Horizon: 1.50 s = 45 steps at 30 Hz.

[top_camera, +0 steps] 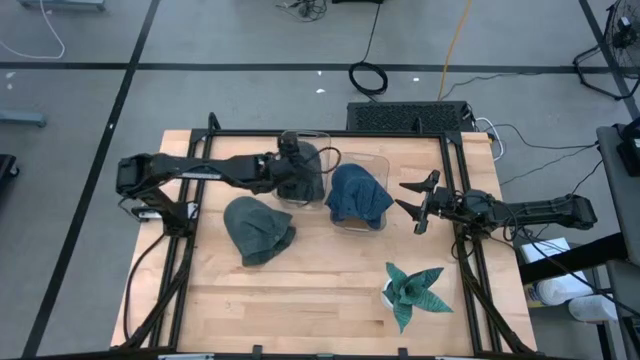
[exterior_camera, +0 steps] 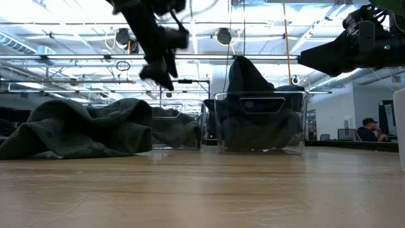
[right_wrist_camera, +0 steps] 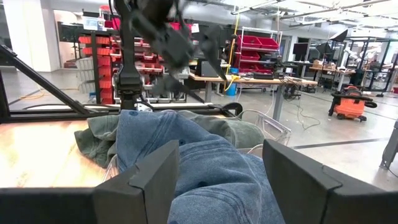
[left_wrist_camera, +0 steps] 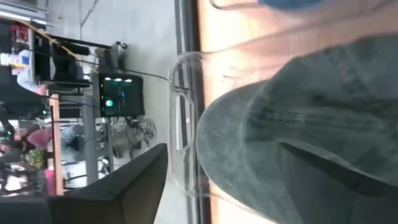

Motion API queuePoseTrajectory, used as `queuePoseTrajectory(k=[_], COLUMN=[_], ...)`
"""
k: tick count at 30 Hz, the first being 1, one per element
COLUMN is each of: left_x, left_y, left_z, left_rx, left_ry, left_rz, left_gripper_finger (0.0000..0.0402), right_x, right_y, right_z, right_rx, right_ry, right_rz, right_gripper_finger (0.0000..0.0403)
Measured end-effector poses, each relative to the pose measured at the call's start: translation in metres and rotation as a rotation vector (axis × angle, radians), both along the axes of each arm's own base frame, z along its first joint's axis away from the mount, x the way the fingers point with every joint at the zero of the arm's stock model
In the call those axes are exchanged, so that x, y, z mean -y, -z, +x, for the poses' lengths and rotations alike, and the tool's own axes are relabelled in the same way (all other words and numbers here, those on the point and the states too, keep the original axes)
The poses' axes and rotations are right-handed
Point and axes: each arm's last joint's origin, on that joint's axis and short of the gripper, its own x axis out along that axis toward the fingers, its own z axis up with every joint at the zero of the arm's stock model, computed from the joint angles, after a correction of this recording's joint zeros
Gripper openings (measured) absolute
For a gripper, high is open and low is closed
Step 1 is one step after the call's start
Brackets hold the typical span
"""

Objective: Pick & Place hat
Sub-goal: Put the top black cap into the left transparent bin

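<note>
A light wooden counter [top_camera: 300,290] carries two clear plastic bins side by side near its far edge: the left bin [top_camera: 318,145] holds a dark grey hat, the right bin [top_camera: 382,160] a blue denim hat. A grey-green hat [top_camera: 257,229] lies directly on the wood, and a small artificial plant [top_camera: 412,289] stands near the front right.

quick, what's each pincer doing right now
left pincer: over the clear bin with a dark hat in it, opening
right pincer: open, holding nothing
</note>
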Motion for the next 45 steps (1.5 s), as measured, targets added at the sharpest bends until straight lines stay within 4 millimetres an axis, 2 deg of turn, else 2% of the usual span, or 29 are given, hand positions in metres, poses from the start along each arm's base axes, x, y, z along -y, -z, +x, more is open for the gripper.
queuePoseTrajectory(k=[10,20,27,35,39,45], left_x=[0.026,0.046,0.053,0.057,0.058,0.057], left_y=[-0.059,-0.096,-0.108,-0.109,-0.109,-0.106], left_z=[-0.045,-0.094,-0.144,-0.185,-0.194,-0.191], left_rx=[0.260,0.439,0.454,0.458,0.483,0.492], left_ry=[0.007,0.117,0.062,-0.095,-0.163,-0.250], left_rz=[-0.137,-0.431,-0.636,-0.769,-0.815,-0.867], left_gripper_finger=[0.0328,0.0326,0.0326,0.0326,0.0326,0.0326], right_x=[0.000,0.000,0.000,0.000,0.000,0.000], right_y=[0.000,0.000,0.000,0.000,0.000,0.000], right_z=[0.000,0.000,0.000,0.000,0.000,0.000], right_rx=[0.000,0.000,-0.001,-0.002,-0.002,-0.001], right_ry=[0.000,0.000,0.000,0.000,0.000,0.000], right_rz=[0.000,0.000,0.000,0.000,0.000,0.000], right_gripper_finger=[0.0222,0.0222,0.0222,0.0222,0.0222,0.0222])
